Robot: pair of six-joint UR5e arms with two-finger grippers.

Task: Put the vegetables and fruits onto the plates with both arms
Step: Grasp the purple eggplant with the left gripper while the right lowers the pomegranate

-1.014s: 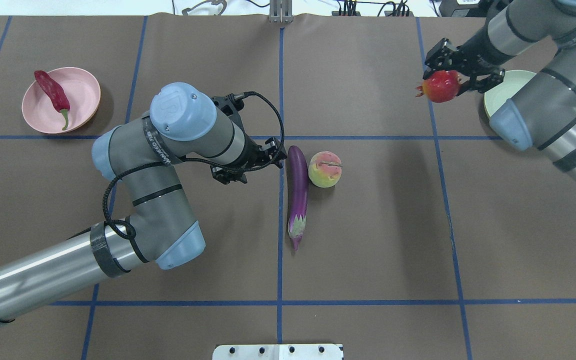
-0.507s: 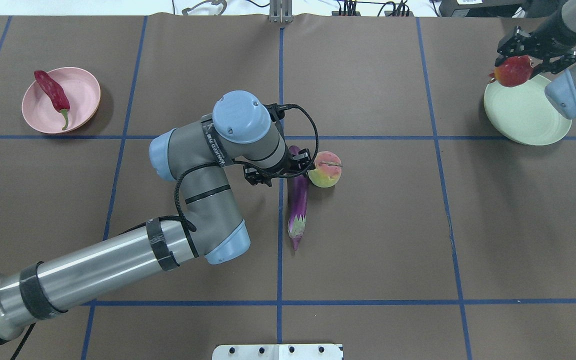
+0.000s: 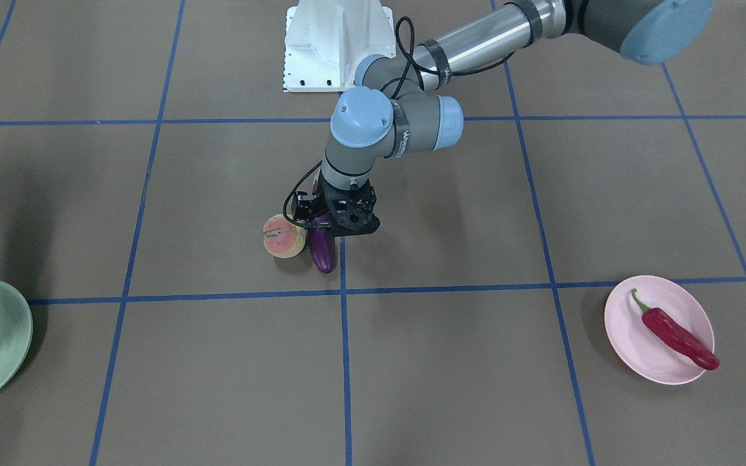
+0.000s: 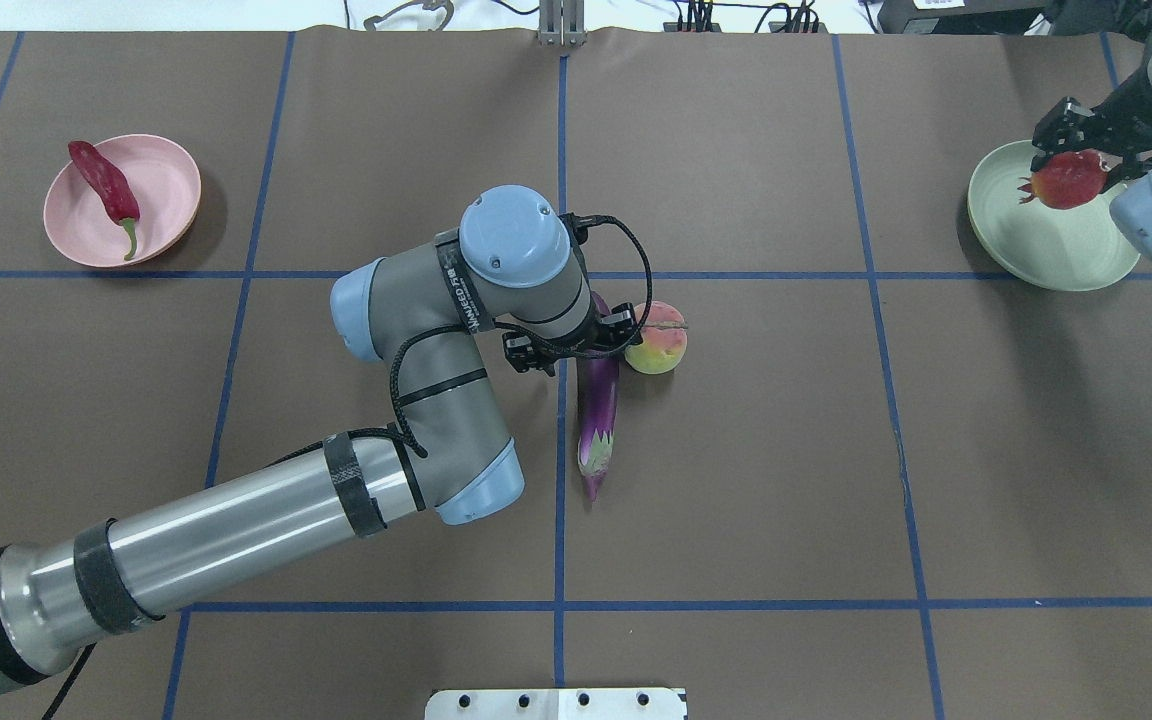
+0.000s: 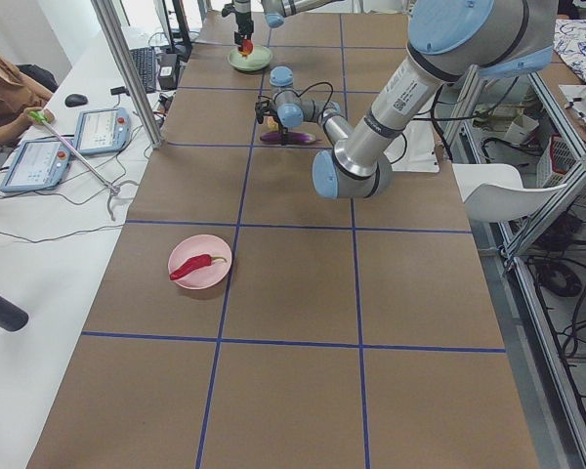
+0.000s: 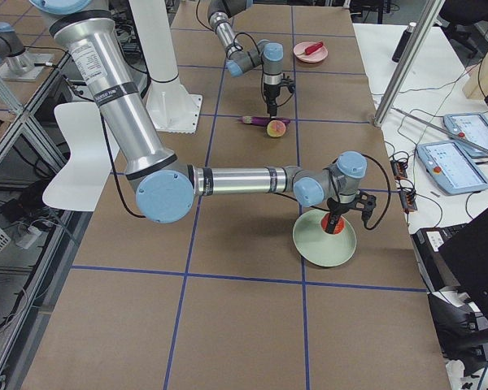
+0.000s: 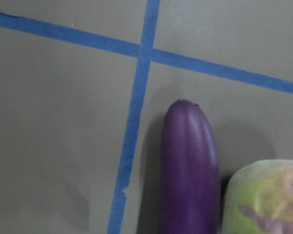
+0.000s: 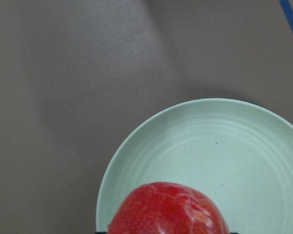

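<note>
The purple eggplant (image 4: 598, 420) lies at the table's middle, with the peach (image 4: 658, 348) touching its far end. My left gripper (image 4: 576, 345) hangs open over that far end of the eggplant (image 3: 322, 254), next to the peach (image 3: 282, 238). The left wrist view shows the eggplant's tip (image 7: 189, 170) and the peach (image 7: 263, 200), but no fingers. The red chili (image 4: 106, 185) lies in the pink plate (image 4: 166, 180) at far left. My right gripper (image 4: 1071, 180) is shut on the pomegranate (image 8: 168, 209) just above the mint green plate (image 4: 1046, 240).
The white base block (image 4: 556, 703) sits at the table's near edge. Blue tape lines cross the brown table cover. Tablets and cables lie on a side bench (image 5: 88, 137) beyond the table's far edge.
My left arm has swung right until its gripper is over the eggplant's far end. My right gripper has carried the pomegranate right and is now over the green plate.
</note>
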